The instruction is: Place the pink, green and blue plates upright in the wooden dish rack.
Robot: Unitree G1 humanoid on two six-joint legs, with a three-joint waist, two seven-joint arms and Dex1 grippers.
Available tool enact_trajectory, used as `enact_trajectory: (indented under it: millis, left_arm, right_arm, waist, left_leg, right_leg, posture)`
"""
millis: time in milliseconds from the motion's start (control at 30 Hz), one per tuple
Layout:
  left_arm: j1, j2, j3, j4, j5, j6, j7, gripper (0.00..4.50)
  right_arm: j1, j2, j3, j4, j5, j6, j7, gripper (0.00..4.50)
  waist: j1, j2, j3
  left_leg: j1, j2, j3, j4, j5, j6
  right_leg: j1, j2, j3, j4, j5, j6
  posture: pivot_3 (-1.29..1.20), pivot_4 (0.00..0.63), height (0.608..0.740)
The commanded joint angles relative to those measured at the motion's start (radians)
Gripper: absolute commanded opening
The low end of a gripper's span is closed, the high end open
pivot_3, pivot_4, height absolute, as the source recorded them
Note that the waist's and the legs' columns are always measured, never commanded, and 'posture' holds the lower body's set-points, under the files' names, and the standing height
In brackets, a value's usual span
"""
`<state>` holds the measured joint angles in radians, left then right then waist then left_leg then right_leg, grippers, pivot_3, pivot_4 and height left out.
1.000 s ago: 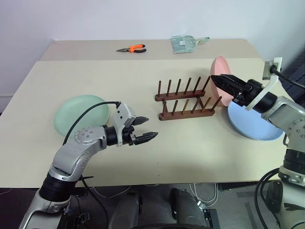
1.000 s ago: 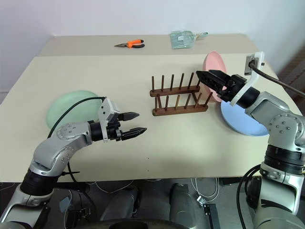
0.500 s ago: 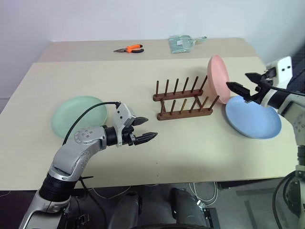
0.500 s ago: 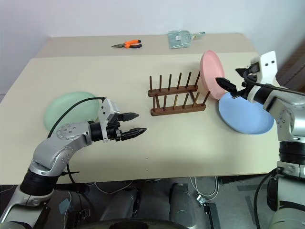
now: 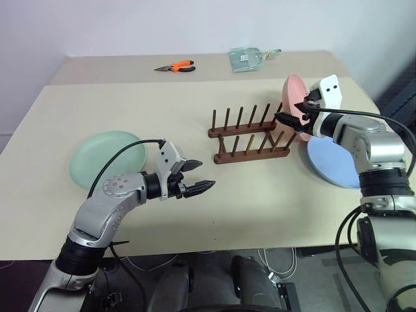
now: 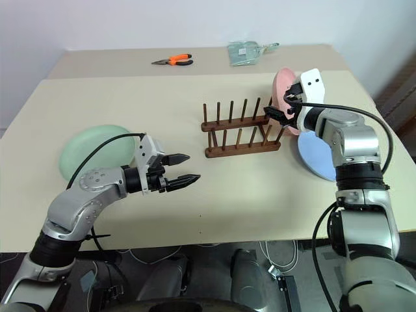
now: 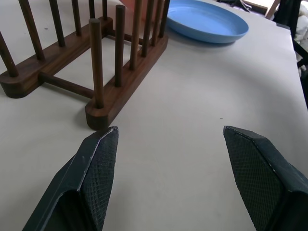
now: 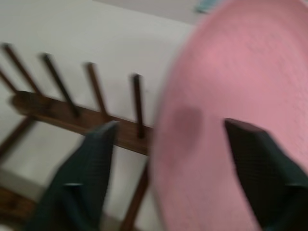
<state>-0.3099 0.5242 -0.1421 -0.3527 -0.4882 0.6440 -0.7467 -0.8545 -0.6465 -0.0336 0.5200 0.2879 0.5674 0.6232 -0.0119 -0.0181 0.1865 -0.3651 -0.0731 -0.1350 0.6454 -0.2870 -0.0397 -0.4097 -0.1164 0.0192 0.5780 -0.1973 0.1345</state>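
The pink plate [image 5: 298, 96] stands on edge, tilted, at the right end of the wooden dish rack [image 5: 250, 134]. My right gripper [image 5: 286, 121] is open at the plate's lower left rim, close to the rack's end pegs. In the right wrist view the pink plate [image 8: 226, 72] looms just past the spread fingers. The blue plate [image 5: 328, 164] lies flat on the table to the right of the rack, partly behind my right arm. At the table's left lies the green plate [image 5: 107, 159]. My left gripper [image 5: 198, 175] hovers open and empty between the green plate and the rack.
Orange-handled pliers [image 5: 177, 66] and a clear packet [image 5: 250, 58] lie on the far table section. The beige table [image 5: 260, 208] has bare surface in front of the rack. Its right edge runs just past the blue plate.
My right gripper swung out to the right over the blue plate, then came back to the pink plate's lower rim by the rack. The left arm stayed still.
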Motion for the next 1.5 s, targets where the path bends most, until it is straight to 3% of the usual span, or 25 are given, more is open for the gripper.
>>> enact_trajectory:
  millis: [33,133,167,467,733,933,1500]
  left_arm:
    - [-0.005,-0.005,0.01,-0.024,0.003,-0.01,0.005,3.57]
    - [0.003,-0.004,0.014,-0.033,0.002,-0.008,0.008,3.57]
    - [0.005,-0.004,0.014,-0.034,0.002,-0.009,0.009,3.57]
    - [-0.004,-0.007,0.008,-0.021,0.013,-0.018,0.011,3.57]
    - [0.0,-0.005,0.011,-0.015,0.02,-0.024,-0.002,3.57]
    - [-0.014,-0.015,0.007,0.001,0.027,-0.03,-0.009,3.57]
    - [0.007,-0.009,0.02,-0.03,0.012,-0.013,-0.014,3.57]
  right_arm:
    - [-0.052,-0.003,-0.032,0.042,-0.021,-0.042,-0.002,1.61]
    - [-0.052,-0.017,-0.052,0.016,-0.01,-0.018,0.005,0.07]
    - [-0.053,-0.018,-0.068,0.003,0.002,0.0,0.002,0.03]
    - [-0.048,-0.032,-0.263,-0.259,0.165,0.171,-0.02,0.03]
    - [-0.104,-0.006,-0.602,-0.49,0.694,0.554,-0.061,0.03]
    - [0.036,0.017,-0.607,-0.639,0.934,0.694,-0.116,0.03]
    - [0.093,-0.053,-0.477,-0.42,0.782,0.498,-0.031,0.03]
  waist:
    - [0.0,0.0,0.0]
    - [0.0,0.0,0.0]
    - [0.0,0.0,0.0]
    - [-0.001,0.001,0.001]
    - [0.002,0.001,0.0]
    - [0.001,0.001,0.0]
    - [0.001,0.001,0.0]
  left_leg:
    - [0.0,0.0,0.0,0.0,0.0,0.0]
    - [0.0,0.0,0.0,0.0,0.0,0.0]
    - [0.0,0.0,0.0,0.0,0.0,0.0]
    - [0.0,0.0,0.0,0.0,0.0,0.0]
    - [0.0,0.0,-0.001,0.0,0.0,0.0]
    - [0.0,0.001,-0.001,0.0,0.0,0.0]
    - [0.0,0.001,0.0,0.0,0.0,0.0]
  right_leg:
    - [0.0,0.0,0.0,0.0,0.0,0.0]
    - [0.0,0.0,0.0,0.0,0.0,0.0]
    - [0.0,0.0,0.0,0.0,0.0,0.0]
    - [0.0,0.0,0.0,0.0,0.0,0.0]
    - [0.0,0.0,0.0,0.0,0.0,0.0]
    - [0.001,0.0,0.0,0.0,-0.001,-0.001]
    - [0.0,0.0,0.0,0.0,0.0,0.0]
  posture:
    - [0.0,0.15,0.74]
    - [0.0,0.15,0.74]
    - [0.0,0.15,0.74]
    - [0.0,0.15,0.74]
    - [0.0,0.15,0.74]
    - [0.0,0.15,0.74]
    - [0.0,0.15,0.74]
